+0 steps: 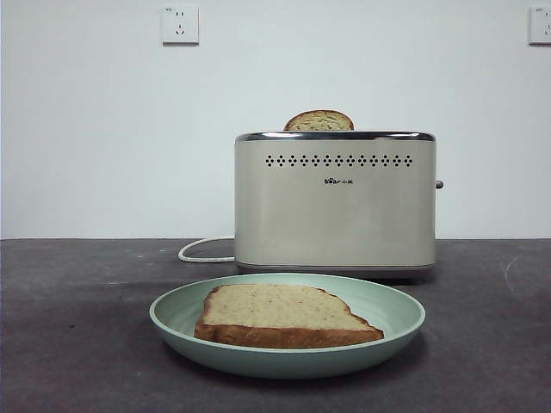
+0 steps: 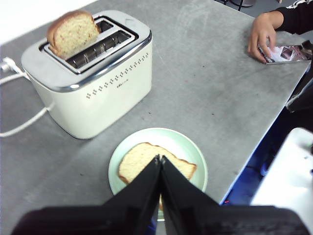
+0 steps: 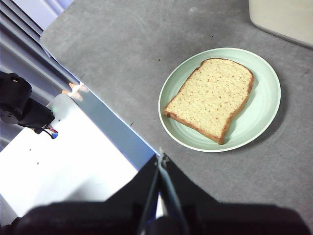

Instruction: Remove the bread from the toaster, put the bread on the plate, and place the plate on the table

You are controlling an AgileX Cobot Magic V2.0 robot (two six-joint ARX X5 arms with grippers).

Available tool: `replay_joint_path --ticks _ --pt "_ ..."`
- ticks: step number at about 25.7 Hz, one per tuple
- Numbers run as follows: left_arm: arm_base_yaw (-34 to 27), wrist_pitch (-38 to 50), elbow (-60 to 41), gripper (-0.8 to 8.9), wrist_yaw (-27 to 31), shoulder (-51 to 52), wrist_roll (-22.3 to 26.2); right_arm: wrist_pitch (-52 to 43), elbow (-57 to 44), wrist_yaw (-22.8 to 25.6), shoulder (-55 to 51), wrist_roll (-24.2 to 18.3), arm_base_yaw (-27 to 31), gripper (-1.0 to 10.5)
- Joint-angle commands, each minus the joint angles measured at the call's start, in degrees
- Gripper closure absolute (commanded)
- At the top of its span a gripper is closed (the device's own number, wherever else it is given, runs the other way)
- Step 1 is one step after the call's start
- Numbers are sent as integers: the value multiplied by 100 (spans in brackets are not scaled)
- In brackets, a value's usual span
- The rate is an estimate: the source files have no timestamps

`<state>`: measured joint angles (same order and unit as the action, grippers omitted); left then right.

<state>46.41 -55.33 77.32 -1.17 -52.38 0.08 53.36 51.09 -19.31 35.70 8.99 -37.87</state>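
The bread [image 1: 280, 310] lies flat on the mint-green plate [image 1: 172, 314], which rests on the dark grey table [image 1: 69, 327] in front of the cream toaster [image 1: 336, 215]. A second, smaller-domed slice [image 1: 318, 121] stands in a toaster slot. My left gripper [image 2: 160, 159] is shut and empty, held high over the plate [image 2: 181, 144] and bread [image 2: 137, 161]. My right gripper [image 3: 160, 157] is shut and empty, raised over the table's edge, apart from the plate [image 3: 264, 112] and bread [image 3: 212, 95]. Neither arm shows in the front view.
The toaster's white cord [image 1: 202, 249] trails to its left. A person's hand [image 2: 264, 34] rests on a phone at the table's far corner. The table edge [image 3: 98, 103] runs close to the plate, with a white surface below it.
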Motion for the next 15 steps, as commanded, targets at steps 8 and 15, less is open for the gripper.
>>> replay_joint_path --ticks 8,15 --pt "-1543 2516 -649 816 -114 507 1659 -17 -35 17 -15 -46 -7 946" --pt "-3047 4288 -2916 816 -608 1849 1628 -17 -35 17 -15 -46 -7 946"
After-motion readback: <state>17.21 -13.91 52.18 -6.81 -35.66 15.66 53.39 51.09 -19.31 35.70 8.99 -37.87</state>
